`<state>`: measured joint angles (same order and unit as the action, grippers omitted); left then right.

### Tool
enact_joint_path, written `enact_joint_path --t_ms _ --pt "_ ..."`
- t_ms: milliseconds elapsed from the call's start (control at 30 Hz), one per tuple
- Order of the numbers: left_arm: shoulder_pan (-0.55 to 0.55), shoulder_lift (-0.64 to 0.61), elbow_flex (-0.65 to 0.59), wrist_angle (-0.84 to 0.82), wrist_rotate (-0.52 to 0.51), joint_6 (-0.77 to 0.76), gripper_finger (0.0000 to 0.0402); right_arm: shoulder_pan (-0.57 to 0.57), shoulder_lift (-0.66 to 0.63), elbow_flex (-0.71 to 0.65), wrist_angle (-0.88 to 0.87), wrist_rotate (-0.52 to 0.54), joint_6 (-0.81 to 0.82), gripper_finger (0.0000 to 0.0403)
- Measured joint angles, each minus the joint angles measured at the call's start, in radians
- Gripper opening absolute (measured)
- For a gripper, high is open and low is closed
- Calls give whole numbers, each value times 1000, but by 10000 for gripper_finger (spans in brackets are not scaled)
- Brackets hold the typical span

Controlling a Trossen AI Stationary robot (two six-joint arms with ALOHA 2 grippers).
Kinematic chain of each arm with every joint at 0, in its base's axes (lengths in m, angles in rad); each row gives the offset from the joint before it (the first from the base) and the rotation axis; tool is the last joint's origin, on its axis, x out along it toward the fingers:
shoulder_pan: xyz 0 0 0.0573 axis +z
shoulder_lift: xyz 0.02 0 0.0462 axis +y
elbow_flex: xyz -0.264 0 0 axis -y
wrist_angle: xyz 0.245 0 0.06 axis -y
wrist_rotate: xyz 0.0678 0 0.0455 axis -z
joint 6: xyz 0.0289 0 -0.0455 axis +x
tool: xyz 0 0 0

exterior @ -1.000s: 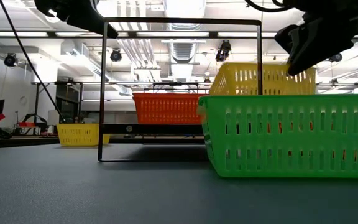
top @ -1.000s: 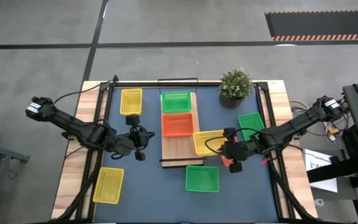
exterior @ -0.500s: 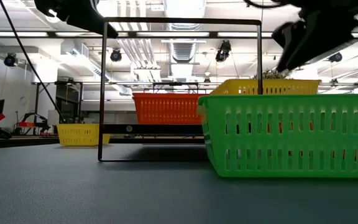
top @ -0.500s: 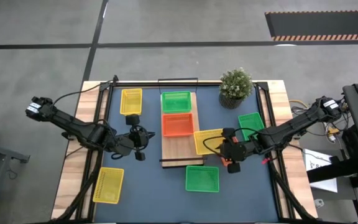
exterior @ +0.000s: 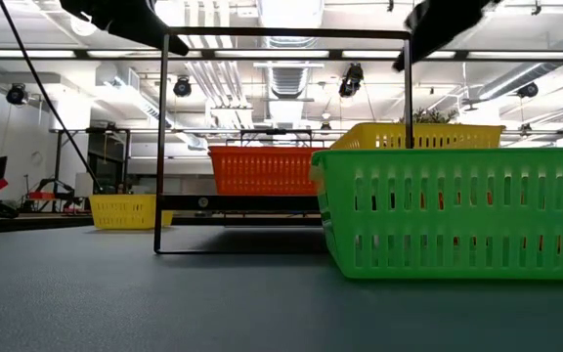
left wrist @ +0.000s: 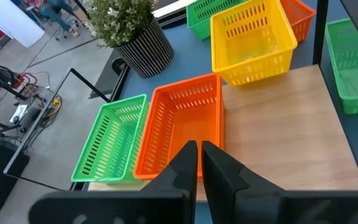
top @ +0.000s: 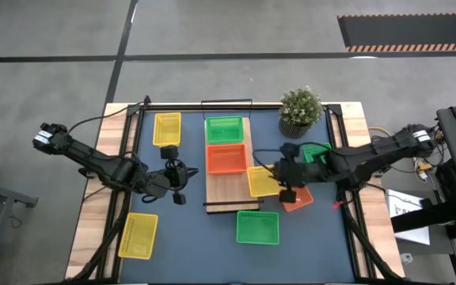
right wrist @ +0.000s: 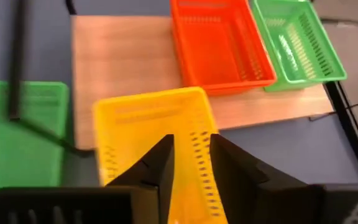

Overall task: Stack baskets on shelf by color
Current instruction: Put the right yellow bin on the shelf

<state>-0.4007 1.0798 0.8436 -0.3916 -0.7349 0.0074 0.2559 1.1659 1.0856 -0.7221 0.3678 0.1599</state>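
Just beside the right gripper (top: 285,184), yellow basket (top: 261,181).

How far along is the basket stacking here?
Done: one green basket and one orange basket sit on the shelf. In hand: a yellow basket overhangs the shelf's right edge, with the right gripper open above it. Left: loose yellow baskets, loose green baskets and a loose orange basket are unstacked. The left gripper waits beside the shelf.

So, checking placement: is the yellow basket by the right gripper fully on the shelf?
No. The yellow basket overhangs the shelf's right edge, partly over the table.
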Motion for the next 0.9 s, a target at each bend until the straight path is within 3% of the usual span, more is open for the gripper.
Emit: enact_joint_path --t_ms 233,300,433,733,900 --pt "0 0 0 -1 0 0 6 -213 125 136 -270 -105 -68 32" --pt "0 0 0 0 0 2 6 -265 148 149 -273 -116 -89 17" --pt "0 0 0 -1 0 7 6 -342 208 150 -213 -241 -163 9" --pt "0 0 0 -1 0 7 6 -347 343 164 -151 -406 -236 9" --pt "0 0 0 -2 0 7 6 -319 373 209 -151 -413 -243 9"
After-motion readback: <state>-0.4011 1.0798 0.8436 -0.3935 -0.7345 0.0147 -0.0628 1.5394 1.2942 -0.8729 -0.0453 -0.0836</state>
